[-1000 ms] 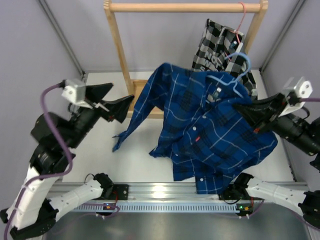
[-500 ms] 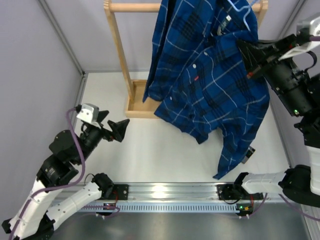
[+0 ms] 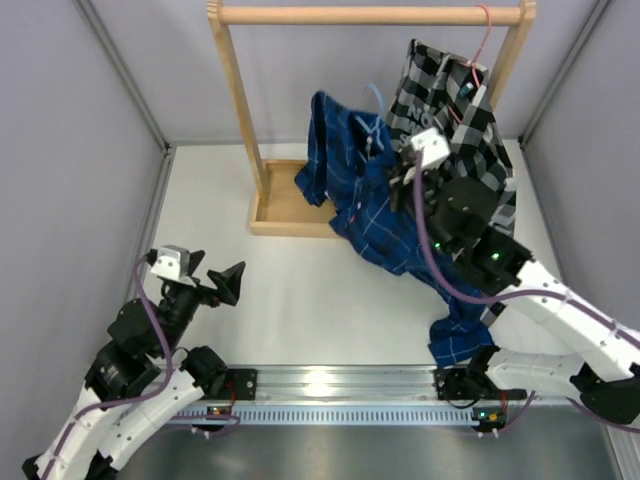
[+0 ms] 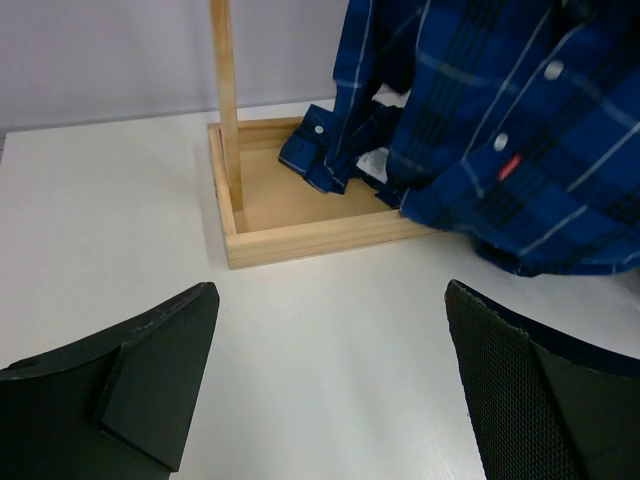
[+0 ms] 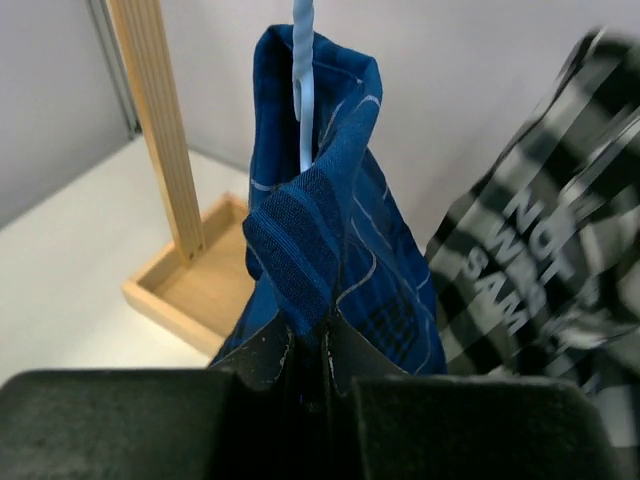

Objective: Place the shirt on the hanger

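My right gripper [image 5: 305, 345] pinches the shirt [image 3: 370, 200], which sits on the hanger [image 5: 302, 90]. A moment ago it was up by the top bar of the rack [image 3: 235, 110]. Now it hangs lower, under that bar, not hooked. My left gripper [image 4: 330, 340] is spread, empty.

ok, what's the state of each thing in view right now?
shirt: held up, one cuff in the rack base
hanger: hook poking out of shirt top, not on rail
right hand: shut on shirt
left hand: open, empty
checked shirt: hung on rail by pink hanger
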`<state>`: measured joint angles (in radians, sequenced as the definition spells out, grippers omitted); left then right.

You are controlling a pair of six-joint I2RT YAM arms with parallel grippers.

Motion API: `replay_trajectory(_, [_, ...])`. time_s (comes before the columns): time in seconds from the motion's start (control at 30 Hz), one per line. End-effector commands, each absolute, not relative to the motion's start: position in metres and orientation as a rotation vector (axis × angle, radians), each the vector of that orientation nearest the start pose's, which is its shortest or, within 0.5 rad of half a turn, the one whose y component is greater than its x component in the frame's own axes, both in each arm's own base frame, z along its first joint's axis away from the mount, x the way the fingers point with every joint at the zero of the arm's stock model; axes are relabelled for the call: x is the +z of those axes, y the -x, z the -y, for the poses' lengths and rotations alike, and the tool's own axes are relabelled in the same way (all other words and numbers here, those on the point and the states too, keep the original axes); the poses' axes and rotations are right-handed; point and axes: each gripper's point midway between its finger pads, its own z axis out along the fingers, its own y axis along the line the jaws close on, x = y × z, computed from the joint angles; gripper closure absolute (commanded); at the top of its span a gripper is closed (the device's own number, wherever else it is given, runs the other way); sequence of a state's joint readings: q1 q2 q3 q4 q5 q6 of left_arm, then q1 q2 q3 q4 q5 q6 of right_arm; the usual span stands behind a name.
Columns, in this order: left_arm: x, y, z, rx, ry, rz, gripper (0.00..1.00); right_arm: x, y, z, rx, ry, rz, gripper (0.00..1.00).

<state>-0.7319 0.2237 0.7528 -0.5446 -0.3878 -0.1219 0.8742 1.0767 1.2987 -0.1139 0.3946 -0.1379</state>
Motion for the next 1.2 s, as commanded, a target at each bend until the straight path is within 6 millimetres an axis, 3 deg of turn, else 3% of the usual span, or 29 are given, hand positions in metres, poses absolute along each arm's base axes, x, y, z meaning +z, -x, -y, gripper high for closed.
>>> replay_trajectory(0.0, [0.308, -0.177, 0.072, -0.376, -0.129, -1.548, 0.02, 0.475, -0.289, -0.214, 0.434, 0.165, -1.266, 1.00])
replay_trajectory(0.13, [0.306, -0.178, 0.074, -0.379, -0.129, -1.558, 0.02, 0.458, -0.315, -0.228, 0.439, 0.139, -1.334, 1.00])
replay_trajectory(0.17, [0.305, -0.179, 0.074, -0.377, -0.130, -1.562, 0.02, 0.474, -0.317, -0.227, 0.442, 0.113, -1.318, 1.00])
replay_trajectory(0.23, [0.302, -0.181, 0.075, -0.370, -0.127, -1.576, 0.02, 0.474, -0.331, -0.234, 0.420, 0.101, -1.346, 1.00])
replay_trajectory(0.27, [0.301, -0.182, 0.074, -0.364, -0.123, -1.582, 0.02, 0.494, -0.332, -0.228, 0.416, 0.063, -1.327, 1.00])
replay_trajectory(0.33, [0.298, -0.187, 0.070, -0.334, -0.098, -1.596, 0.02, 0.498, -0.344, -0.231, 0.392, 0.035, -1.340, 1.00])
replay_trajectory(0.37, [0.297, -0.188, 0.068, -0.323, -0.083, -1.601, 0.02, 0.518, -0.345, -0.223, 0.382, -0.004, -1.321, 1.00])
replay_trajectory(0.43, [0.294, -0.196, 0.060, -0.281, -0.040, -1.622, 0.02, 0.519, -0.361, -0.228, 0.346, -0.021, -1.347, 1.00])
replay_trajectory(0.47, [0.292, -0.197, 0.060, -0.281, -0.041, -1.629, 0.02, 0.535, -0.361, -0.224, 0.347, -0.036, -1.329, 1.00])
replay_trajectory(0.53, [0.289, -0.204, 0.054, -0.249, -0.003, -1.649, 0.02, 0.531, -0.374, -0.228, 0.317, -0.039, -1.355, 1.00])
replay_trajectory(0.57, [0.289, -0.205, 0.054, -0.255, -0.004, -1.655, 0.02, 0.544, -0.373, -0.226, 0.326, -0.053, -1.333, 1.00])
replay_trajectory(0.63, [0.286, -0.209, 0.052, -0.245, 0.008, -1.668, 0.02, 0.538, -0.388, -0.233, 0.305, -0.047, -1.358, 1.00])
replay_trajectory(0.67, [0.287, -0.209, 0.052, -0.248, 0.009, -1.667, 0.02, 0.556, -0.390, -0.229, 0.315, -0.060, -1.331, 1.00])
replay_trajectory(0.7, [0.287, -0.209, 0.053, -0.248, 0.004, -1.670, 0.02, 0.557, -0.395, -0.231, 0.310, -0.059, -1.339, 1.00])
replay_trajectory(0.73, [0.286, -0.209, 0.053, -0.248, 0.002, -1.672, 0.02, 0.537, -0.411, -0.244, 0.278, -0.025, -1.397, 1.00])
replay_trajectory(0.77, [0.287, -0.208, 0.052, -0.249, 0.004, -1.666, 0.02, 0.549, -0.411, -0.243, 0.288, -0.028, -1.380, 1.00])
replay_trajectory(1.07, [0.288, -0.205, 0.052, -0.261, 0.000, -1.649, 0.02, 0.492, -0.441, -0.260, 0.265, -0.101, -1.498, 1.00])
replay_trajectory(1.17, [0.288, -0.207, 0.044, -0.220, 0.040, -1.651, 0.02, 0.476, -0.443, -0.260, 0.271, -0.141, -1.526, 1.00])
